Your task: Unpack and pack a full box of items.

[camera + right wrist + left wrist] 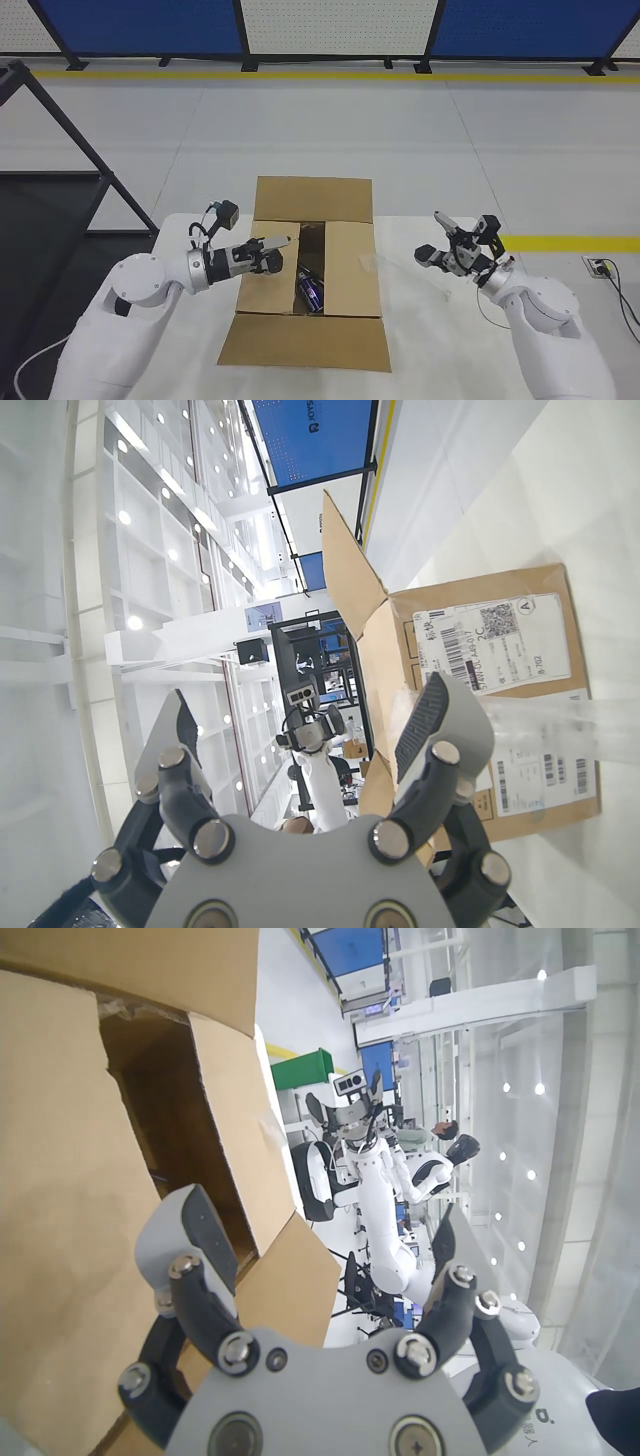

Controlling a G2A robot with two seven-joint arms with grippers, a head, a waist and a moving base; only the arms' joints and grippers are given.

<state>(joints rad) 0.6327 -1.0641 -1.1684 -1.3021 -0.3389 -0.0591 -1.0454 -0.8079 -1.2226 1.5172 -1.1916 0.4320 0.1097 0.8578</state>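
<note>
A white table [430, 325] carries a corrugated cardboard box [352, 262], flaps spread, with a dark cylindrical item [312, 289] in its gap. The left gripper [280, 251] is at one flap and the right gripper [432, 238] is apart; both jaws are wide and empty.

The white table [430, 330] carries a brown cardboard box [350, 265], which stands directly on it, about in the middle. The box's flaps at 12 o'clock and 6 o'clock are spread outwards. The flaps on the 9 and 3 o'clock sides lie over the opening, with a dark gap between them.
</note>
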